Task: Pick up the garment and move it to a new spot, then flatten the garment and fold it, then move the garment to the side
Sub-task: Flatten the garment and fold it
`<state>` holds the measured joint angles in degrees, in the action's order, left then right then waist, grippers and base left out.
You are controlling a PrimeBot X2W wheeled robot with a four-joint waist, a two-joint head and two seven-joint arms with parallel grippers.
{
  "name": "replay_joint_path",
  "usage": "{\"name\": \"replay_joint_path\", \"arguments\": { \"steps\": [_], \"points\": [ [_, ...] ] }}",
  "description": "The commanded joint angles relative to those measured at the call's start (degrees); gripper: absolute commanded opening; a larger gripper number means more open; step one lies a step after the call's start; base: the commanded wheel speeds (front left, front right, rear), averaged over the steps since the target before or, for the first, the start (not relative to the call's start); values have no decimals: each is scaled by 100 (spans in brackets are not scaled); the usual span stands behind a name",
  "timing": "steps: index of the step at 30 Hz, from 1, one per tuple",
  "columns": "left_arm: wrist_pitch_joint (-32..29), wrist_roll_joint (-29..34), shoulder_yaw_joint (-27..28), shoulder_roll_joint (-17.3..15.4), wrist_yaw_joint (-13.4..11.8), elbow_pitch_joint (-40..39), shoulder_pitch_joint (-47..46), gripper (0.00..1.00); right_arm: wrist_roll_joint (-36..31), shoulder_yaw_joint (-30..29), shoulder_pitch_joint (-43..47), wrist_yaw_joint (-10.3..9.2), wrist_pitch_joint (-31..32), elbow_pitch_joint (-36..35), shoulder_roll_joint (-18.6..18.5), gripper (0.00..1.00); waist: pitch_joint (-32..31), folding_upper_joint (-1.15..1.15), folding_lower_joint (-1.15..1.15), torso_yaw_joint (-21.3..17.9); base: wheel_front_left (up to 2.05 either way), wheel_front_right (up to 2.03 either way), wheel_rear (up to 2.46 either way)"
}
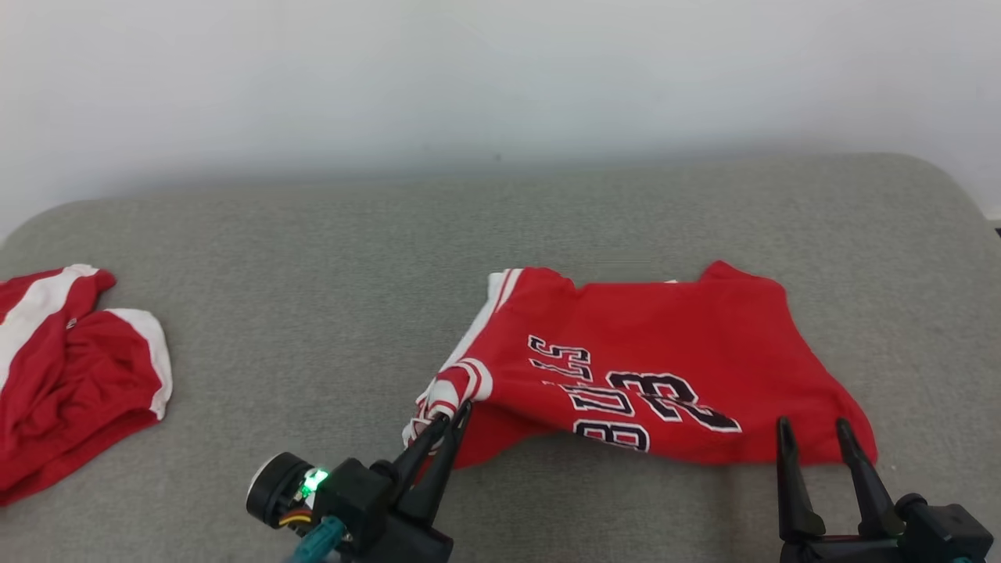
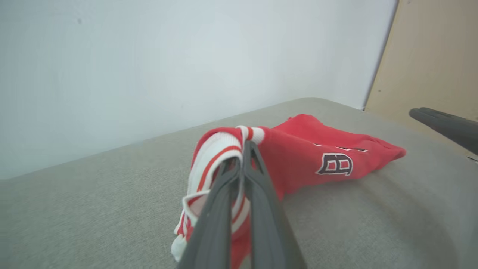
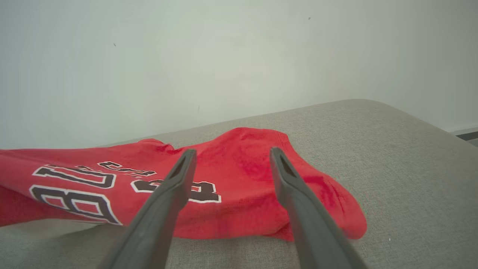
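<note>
Grey cloth-topped desk (image 1: 313, 234), white wall (image 1: 469, 78) behind. Nearest, the left gripper (image 1: 453, 414) is seen with jaws clamped on the striped trim (image 1: 446, 395) at the near-left corner of the red jersey (image 1: 665, 344). The right gripper (image 1: 812, 426) is held with jaws spread, tips at the near-right hem, nothing gripped. The jersey is laid mid-desk, long axis left-to-right across both grippers. The right corner is judged the next grasp.

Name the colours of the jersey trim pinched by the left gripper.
The trim is white with red stripes, clearest in the left wrist view.
</note>
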<state>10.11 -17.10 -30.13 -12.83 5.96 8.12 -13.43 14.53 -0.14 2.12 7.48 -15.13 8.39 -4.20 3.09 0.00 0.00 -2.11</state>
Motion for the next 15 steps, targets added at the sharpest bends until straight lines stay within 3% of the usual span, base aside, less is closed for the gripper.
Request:
{"name": "replay_joint_path", "arguments": {
  "steps": [1,9,15],
  "points": [
    [-156,15,-42,-79,-49,-338,204,0,20,-33,20,2,-3,-8,24,100,4,0,0,169,0,0,0],
    [-738,-97,-147,-298,-238,-1611,766,0,5,-107,-55,2,-3,30,43,100,51,0,0,308,0,0,0],
    [-753,-169,-74,-368,-315,-1681,861,0,-10,-29,-154,2,-3,105,18,100,97,0,0,169,0,0,0]
  ]
}}
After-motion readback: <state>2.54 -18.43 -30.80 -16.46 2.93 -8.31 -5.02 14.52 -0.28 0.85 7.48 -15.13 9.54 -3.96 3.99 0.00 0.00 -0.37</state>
